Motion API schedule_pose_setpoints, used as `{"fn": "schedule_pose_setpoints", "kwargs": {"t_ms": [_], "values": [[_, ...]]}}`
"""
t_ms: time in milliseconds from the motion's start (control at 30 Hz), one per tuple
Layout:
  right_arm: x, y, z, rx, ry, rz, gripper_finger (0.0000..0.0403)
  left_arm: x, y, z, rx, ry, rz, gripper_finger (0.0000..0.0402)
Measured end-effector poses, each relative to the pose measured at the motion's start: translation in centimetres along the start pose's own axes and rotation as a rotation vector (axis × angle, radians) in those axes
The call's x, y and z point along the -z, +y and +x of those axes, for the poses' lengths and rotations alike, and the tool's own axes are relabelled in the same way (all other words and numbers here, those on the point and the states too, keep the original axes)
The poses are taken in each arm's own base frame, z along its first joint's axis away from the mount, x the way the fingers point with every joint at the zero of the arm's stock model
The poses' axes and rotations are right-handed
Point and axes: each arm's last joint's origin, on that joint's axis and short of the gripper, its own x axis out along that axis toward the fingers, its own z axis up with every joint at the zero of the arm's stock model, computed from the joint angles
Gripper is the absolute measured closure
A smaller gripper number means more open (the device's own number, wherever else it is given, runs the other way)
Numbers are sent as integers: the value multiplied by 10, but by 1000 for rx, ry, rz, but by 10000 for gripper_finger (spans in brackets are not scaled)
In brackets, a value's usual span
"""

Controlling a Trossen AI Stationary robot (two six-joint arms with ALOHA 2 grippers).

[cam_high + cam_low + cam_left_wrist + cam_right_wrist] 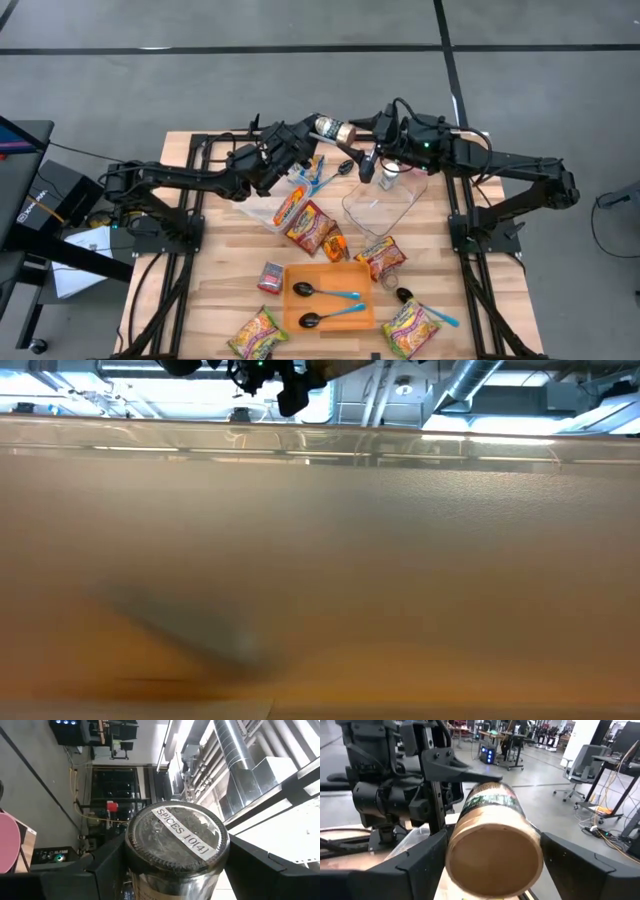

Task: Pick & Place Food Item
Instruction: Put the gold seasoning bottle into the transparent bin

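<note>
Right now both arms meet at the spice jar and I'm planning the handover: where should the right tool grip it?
Grip the spice jar around its round lid, coming end-on toward its flat top. It lies horizontal, with the left tool holding the base end, so only the lid end is free.

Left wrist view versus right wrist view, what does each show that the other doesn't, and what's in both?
Only the left wrist view shows the white label reading SPICES on the dark end of the spice jar. Only the right wrist view shows the jar's plain tan end, the left gripper holding it, and office chairs behind. Both show the same cylindrical jar between that arm's own dark fingers.
</note>
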Motion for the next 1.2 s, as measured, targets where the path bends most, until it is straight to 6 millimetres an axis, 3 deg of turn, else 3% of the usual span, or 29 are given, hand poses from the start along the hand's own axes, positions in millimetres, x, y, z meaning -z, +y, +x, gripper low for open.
{"fn": "schedule_pose_setpoints", "kwargs": {"t_ms": [167,500,567,700,967,1200], "values": [[4,1,3,16,34,9,138,0,2,0,-9,-10,9,132],[4,1,3,47,37,7,139,0,3,0,-19,1,32,132],[5,1,3,47,39,5,139,0,3,0,-32,4,73,108],[5,-1,4,92,42,11,139,2,9,0,-74,71,202,21],[8,-4,0,113,77,21,139,4,16,0,-103,193,287,71],[15,-27,-13,204,180,98,139,5,4,-5,-11,350,469,80]]}}
